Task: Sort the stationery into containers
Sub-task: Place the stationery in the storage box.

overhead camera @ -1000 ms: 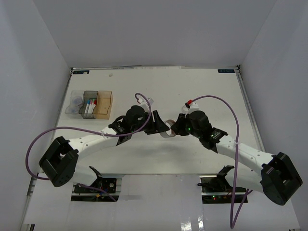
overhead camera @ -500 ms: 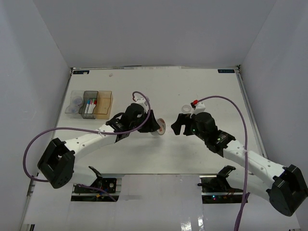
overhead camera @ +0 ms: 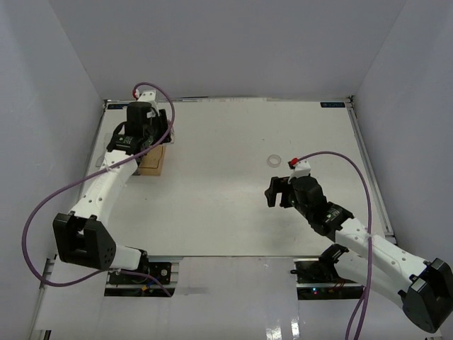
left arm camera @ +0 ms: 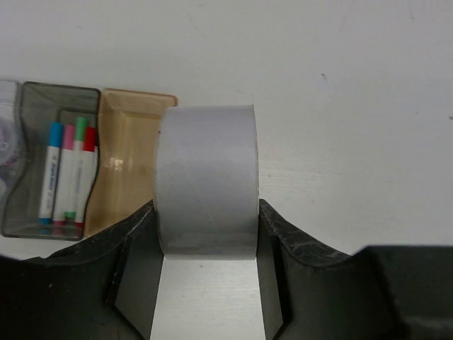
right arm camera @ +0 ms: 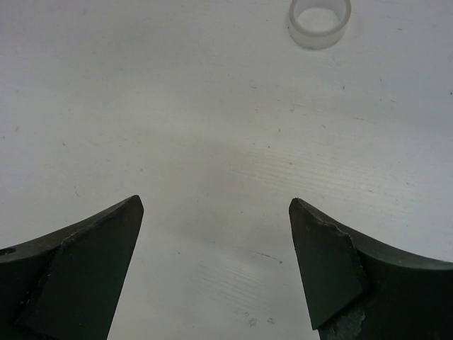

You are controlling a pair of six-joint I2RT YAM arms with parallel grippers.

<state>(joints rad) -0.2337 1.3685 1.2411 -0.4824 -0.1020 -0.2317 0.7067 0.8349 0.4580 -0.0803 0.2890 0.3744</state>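
Farthest left from the amber bin (left arm camera: 131, 159), past its grey neighbour, the clear bin (left arm camera: 8, 106) is being cut off by the edge of my left wrist view, so I cannot tell what it is holding. The grey bin (left arm camera: 28, 95) is sitting right against the amber bin's left wall. Four markers are lying in it side by side, long axes running parallel to the amber bin's long walls. All their caps are pointing to the far end: blue (left arm camera: 54, 134), pink (left arm camera: 69, 136), green (left arm camera: 81, 127) and red (left arm camera: 90, 138).

My left claw (left arm camera: 207, 205) is hanging above these bins and is gripping the tape roll (left arm camera: 205, 163), one finger pressing on each side of it. The roll is standing up out of my fingers with its broad grey band facing the wrist camera. Its hole is hidden, so I cannot tell which way its axis is running. In that view it is covering the amber bin's right wall. From above, my left arm is blocking the grey and clear bins, and only the near part of the amber bin is showing.

Well to the right of the amber bin, a small tape ring (overhead camera: 273, 159) is lying flat on the table (overhead camera: 212, 212) with its hole facing up. My right claw (right arm camera: 216, 212) is hovering still further right of the amber bin and nearer the table's front edge. Its fingers are spread wide and are holding nothing, with bare table showing between them and the ring just ahead.
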